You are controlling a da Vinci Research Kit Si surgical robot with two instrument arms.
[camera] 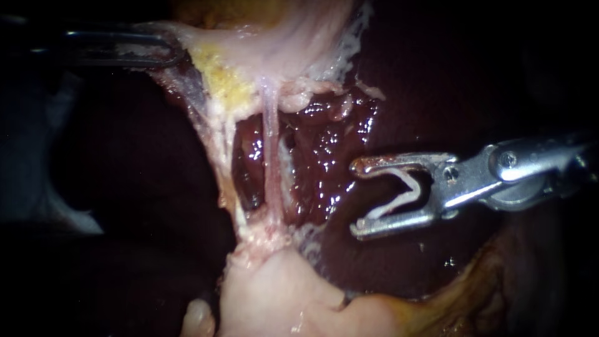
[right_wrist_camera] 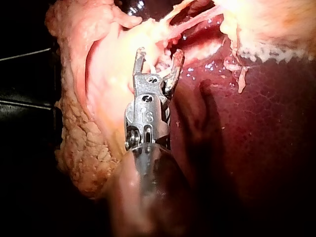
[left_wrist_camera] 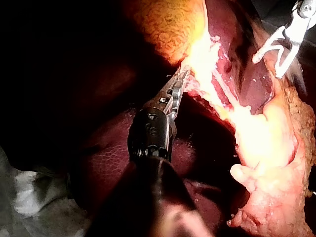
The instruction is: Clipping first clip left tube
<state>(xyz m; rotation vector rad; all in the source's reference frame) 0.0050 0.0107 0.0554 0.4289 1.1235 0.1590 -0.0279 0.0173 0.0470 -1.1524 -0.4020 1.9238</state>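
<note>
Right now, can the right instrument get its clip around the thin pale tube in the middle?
Probably yes. The right instrument holds a wide-spread clip between its jaws, mouth facing the tube, nothing in between. The left instrument grips the pale tissue above, so the tube stands taut and exposed.

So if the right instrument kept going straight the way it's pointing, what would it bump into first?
Probably the thin pale tube stretched ahead of the right instrument and its clip; the shiny liver behind might come first, depth is unclear.
</note>
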